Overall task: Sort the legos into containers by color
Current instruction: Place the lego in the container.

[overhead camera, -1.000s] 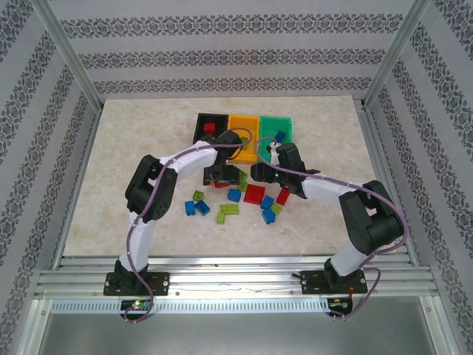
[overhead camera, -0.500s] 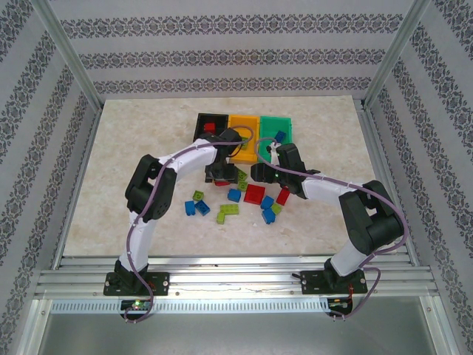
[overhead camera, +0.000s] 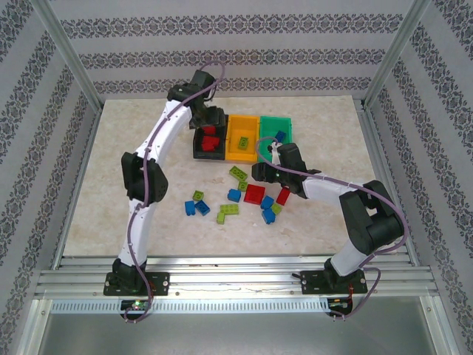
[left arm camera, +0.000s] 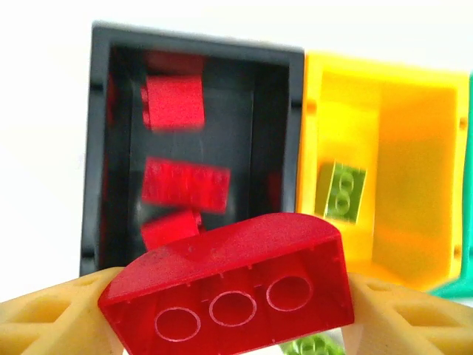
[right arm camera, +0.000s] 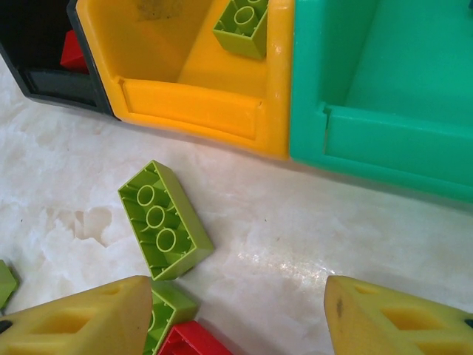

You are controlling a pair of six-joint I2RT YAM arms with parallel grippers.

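Note:
My left gripper [left arm camera: 229, 314] holds a red brick [left arm camera: 229, 285] underside up above the near edge of the black bin [left arm camera: 100, 148]. Three red bricks [left arm camera: 185, 183] lie in that bin. The orange bin [left arm camera: 392, 133] holds a lime brick [left arm camera: 341, 191]. From above, the left gripper [overhead camera: 209, 122] hangs over the black bin [overhead camera: 198, 151]. My right gripper [right arm camera: 236, 318] stands open over bare table in front of the orange bin [right arm camera: 192, 107] and the green bin [right arm camera: 369, 81]. A lime brick [right arm camera: 164, 220] lies upside down just left of it.
Loose bricks lie scattered on the table [overhead camera: 133, 148] near the right gripper [overhead camera: 260, 168]: a flat red one [overhead camera: 254, 194], blue ones [overhead camera: 194, 208], lime ones [overhead camera: 228, 213]. A blue brick [overhead camera: 280, 136] sits in the green bin [overhead camera: 275, 120]. Frame posts stand at the table's corners.
The left arm has lifted away from the brick pile and swung back over the black bin with the red brick. The right arm has barely moved.

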